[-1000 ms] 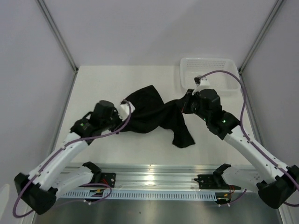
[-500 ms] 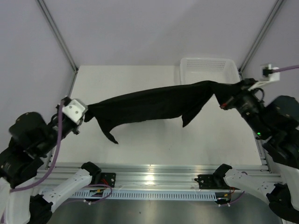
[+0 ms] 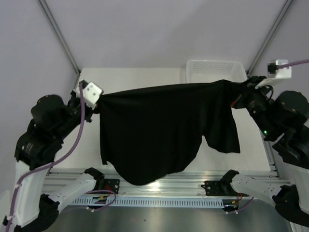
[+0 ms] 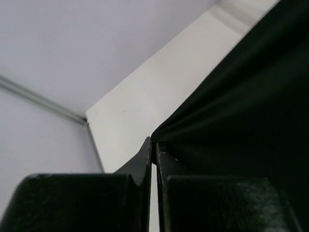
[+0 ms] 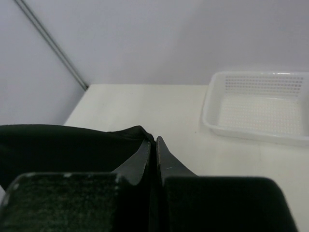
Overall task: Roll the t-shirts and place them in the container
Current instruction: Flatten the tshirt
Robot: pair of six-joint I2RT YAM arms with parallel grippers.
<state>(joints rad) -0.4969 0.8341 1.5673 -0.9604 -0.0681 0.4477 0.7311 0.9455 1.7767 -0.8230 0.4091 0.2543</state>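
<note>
t-shirt (image 3: 154,130): matt black cloth; basket (image 3: 212,62): white perforated plastic; table (image 3: 135,79): smooth matt white.

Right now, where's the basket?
Top view: the basket sits at the table's far right corner, just beyond the hanging shirt's right end, which the right gripper holds.

No readable text, numbers or logos in any view. Nothing legible on the black t-shirt (image 3: 159,130) or the white mesh basket (image 3: 212,70).
</note>
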